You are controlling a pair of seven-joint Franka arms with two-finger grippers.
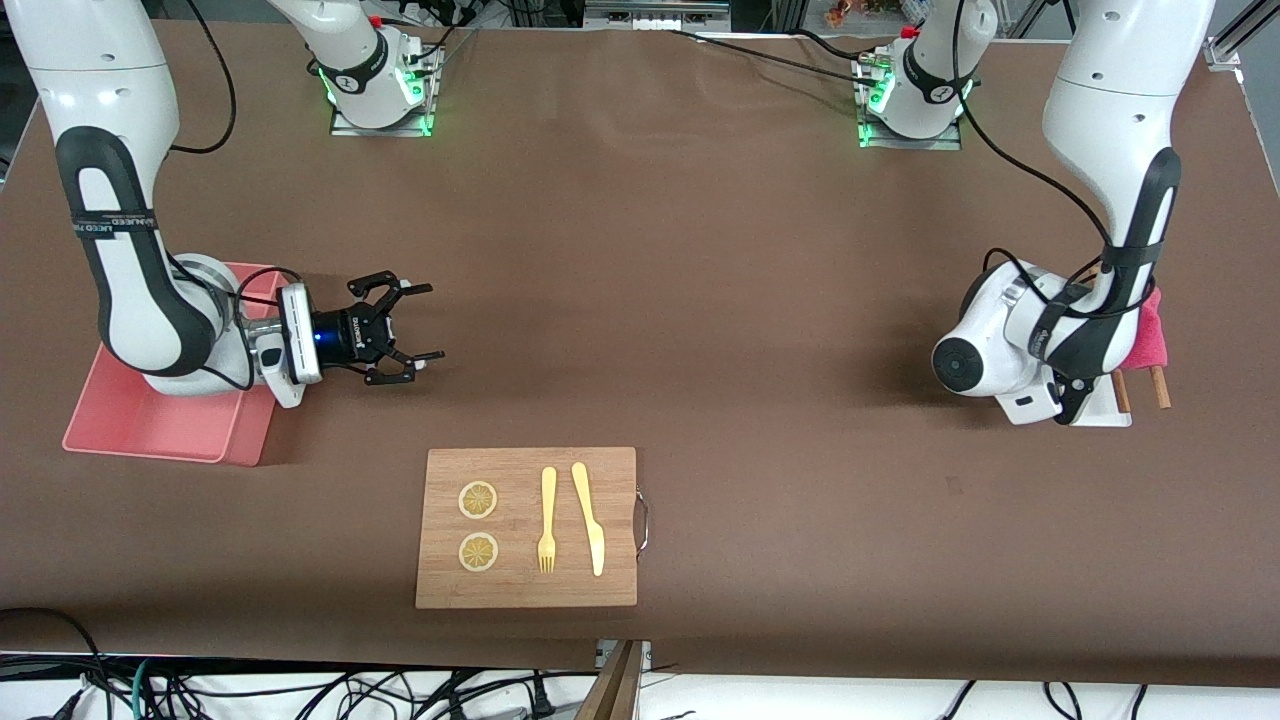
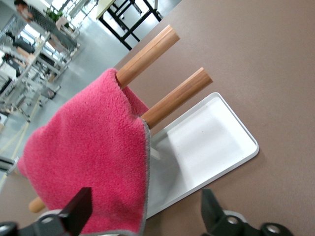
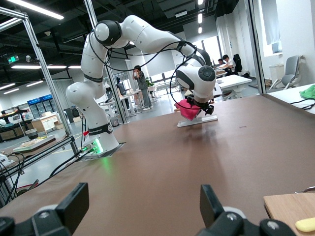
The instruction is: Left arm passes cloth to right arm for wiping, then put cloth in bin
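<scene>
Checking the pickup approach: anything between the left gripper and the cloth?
Nothing visible. In the left wrist view the cloth hangs over two wooden rods above the white tray, directly ahead of the open left gripper. The rods hold it up, so it must be lifted off them.

Two arms, each with one gripper — the left gripper point(image 2: 142, 216) and right gripper point(image 1: 400, 330) — one cloth point(image 2: 88, 162), one bin point(image 1: 150, 420), one white tray point(image 2: 206, 142), two wooden rods point(image 2: 167, 98), one cutting board point(image 1: 527, 580), two lemon slices point(image 1: 478, 500), one fork point(image 1: 547, 520), one knife point(image 1: 589, 515).
</scene>
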